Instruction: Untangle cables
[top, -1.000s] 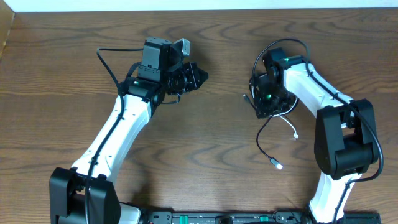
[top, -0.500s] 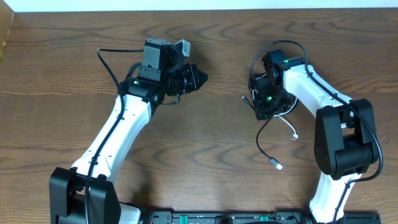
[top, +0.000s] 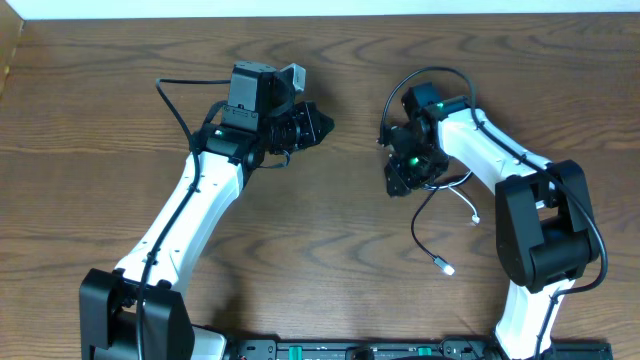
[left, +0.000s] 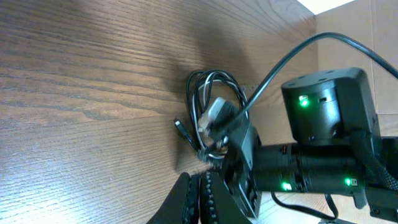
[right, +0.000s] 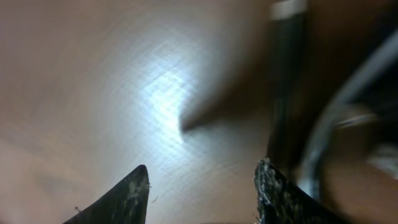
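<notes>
The black cable (top: 418, 232) curves from under my right gripper (top: 393, 185) toward the table's front and ends in a silver-tipped plug (top: 445, 265). The white cable (top: 468, 206) lies short beside it, right of the black one. In the left wrist view both cords are bunched in loops (left: 211, 93) under the right gripper. My right gripper (right: 205, 193) is open, low over the wood, with a blurred black plug (right: 286, 68) just past its right finger. My left gripper (top: 320, 125) is shut and empty, well left of the cables; its fingers (left: 200, 199) press together.
The wooden table (top: 320, 250) stretches between the two arms. Thick black robot wires (top: 175, 100) loop over the right wrist (top: 440, 72) and the left arm. A cardboard box edge (top: 10, 50) stands at the far left.
My right gripper has moved left and slightly toward the front, now covering the cable end that lay exposed to its left. The left arm has not moved.
</notes>
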